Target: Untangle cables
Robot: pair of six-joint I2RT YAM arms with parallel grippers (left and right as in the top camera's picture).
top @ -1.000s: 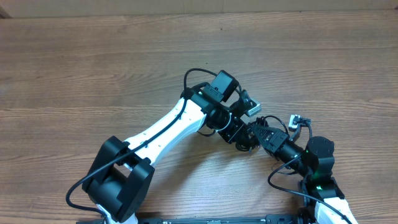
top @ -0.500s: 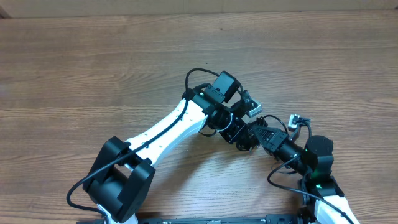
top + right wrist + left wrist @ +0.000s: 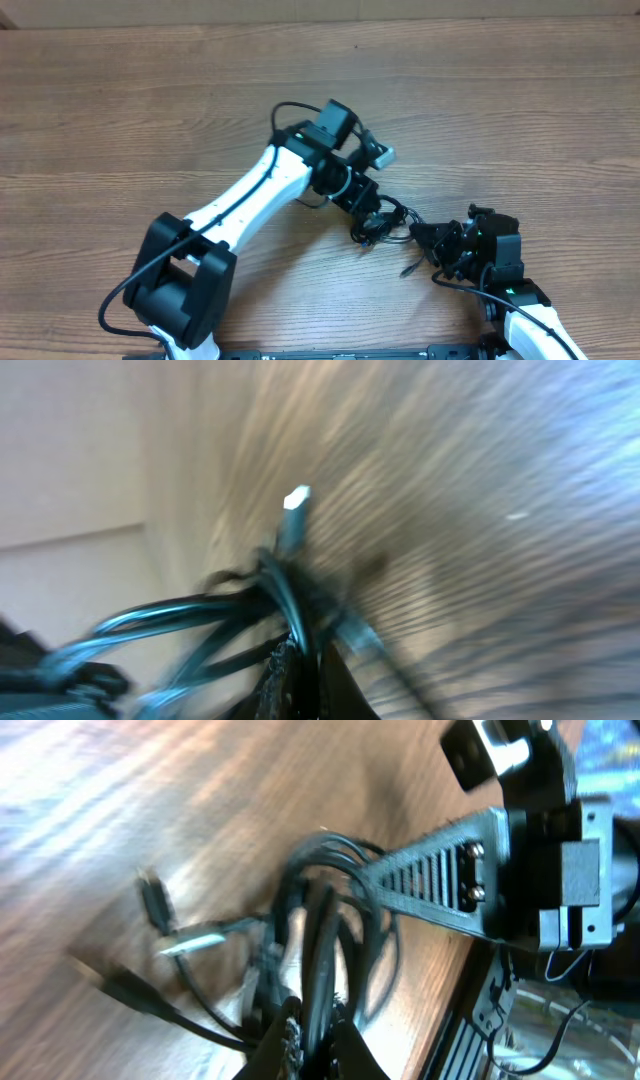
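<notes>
The cables (image 3: 385,222) are a small tangle of thin black cords on the wooden table, stretched between my two grippers. My left gripper (image 3: 365,218) is shut on strands at the tangle's left side; the left wrist view shows loops and plug ends (image 3: 190,942) beyond its fingers (image 3: 318,1042). My right gripper (image 3: 425,238) is shut on strands at the right side; the right wrist view is blurred and shows cords (image 3: 200,622) and a light plug tip (image 3: 295,500) at its fingers (image 3: 305,670). A loose plug end (image 3: 408,268) lies below the tangle.
The wooden table (image 3: 150,110) spreads to the left and far side. The left arm (image 3: 250,195) crosses the middle from the lower left. The right arm's base (image 3: 520,320) stands at the lower right, near the table's front edge.
Both grippers have moved apart. The left arm swung up and to the left, the right gripper dropped toward the table, and the cable tangle is stretched out between them.
</notes>
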